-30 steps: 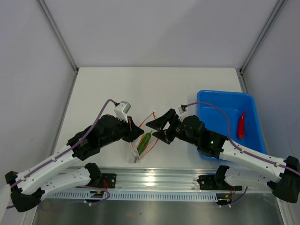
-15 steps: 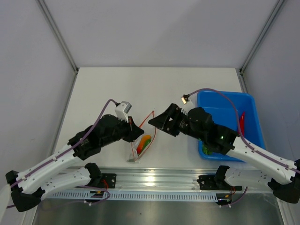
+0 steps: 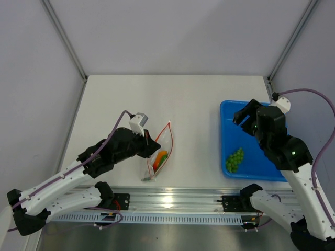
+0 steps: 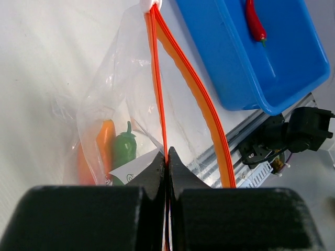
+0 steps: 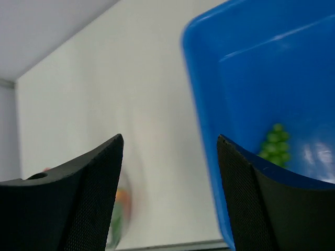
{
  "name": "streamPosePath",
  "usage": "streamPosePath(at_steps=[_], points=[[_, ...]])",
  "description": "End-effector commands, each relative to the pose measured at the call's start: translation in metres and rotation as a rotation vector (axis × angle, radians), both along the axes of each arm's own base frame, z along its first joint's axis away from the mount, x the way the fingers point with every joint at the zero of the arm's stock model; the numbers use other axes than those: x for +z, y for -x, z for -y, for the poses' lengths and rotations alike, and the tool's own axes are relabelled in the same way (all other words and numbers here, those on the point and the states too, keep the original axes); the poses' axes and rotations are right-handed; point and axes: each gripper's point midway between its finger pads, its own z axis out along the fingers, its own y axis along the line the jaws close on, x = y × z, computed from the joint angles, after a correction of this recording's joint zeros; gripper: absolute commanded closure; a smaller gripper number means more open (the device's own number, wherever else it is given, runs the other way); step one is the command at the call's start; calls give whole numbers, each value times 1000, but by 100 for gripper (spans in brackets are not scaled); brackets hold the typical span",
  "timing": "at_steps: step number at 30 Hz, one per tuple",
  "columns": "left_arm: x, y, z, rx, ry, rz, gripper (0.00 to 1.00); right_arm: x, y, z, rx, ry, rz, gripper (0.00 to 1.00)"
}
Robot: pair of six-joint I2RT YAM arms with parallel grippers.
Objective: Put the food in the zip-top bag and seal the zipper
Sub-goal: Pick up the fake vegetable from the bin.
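The clear zip-top bag [image 3: 159,154] lies in front of the left arm, its mouth open. My left gripper [image 3: 151,150] is shut on one side of the orange-red zipper [image 4: 159,89]; the other side [image 4: 201,99] bows away. An orange carrot-like piece [image 4: 104,146] and a green pepper [image 4: 124,149] lie inside the bag [image 4: 112,99]. My right gripper [image 3: 242,116] is open and empty above the blue tray [image 3: 233,107]. The green grapes [image 3: 234,159] lie in the tray and show in the right wrist view [image 5: 275,144]. A red pepper [image 4: 255,21] lies in the tray; the right arm hides it from above.
The blue tray [image 5: 235,78] stands at the right of the table, its near corner close to the metal rail [image 3: 167,201] along the front edge. Grey walls close in both sides and the back.
My right arm has swung away from the bag's mouth to the right and now hangs over the blue tray, uncovering the grapes. The left gripper still holds the zipper.
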Motion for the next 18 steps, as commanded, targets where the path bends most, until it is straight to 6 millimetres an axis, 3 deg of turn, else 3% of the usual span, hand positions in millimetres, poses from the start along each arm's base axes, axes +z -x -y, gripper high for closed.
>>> streamPosePath(at_steps=[1, 5, 11, 18], points=[[8, -4, 2, -5, -9, 39, 100, -36, -5, 61, -115, 240, -157, 26], [10, -1, 8, -39, -6, 32, 99, -81, -24, 115, -258, 280, -334, 26], [7, 3, 13, -70, -4, 11, 99, -141, -42, 163, -393, 374, -523, 23], [2, 7, 14, -73, 17, -19, 99, -182, -58, 201, -521, 458, -609, 21]])
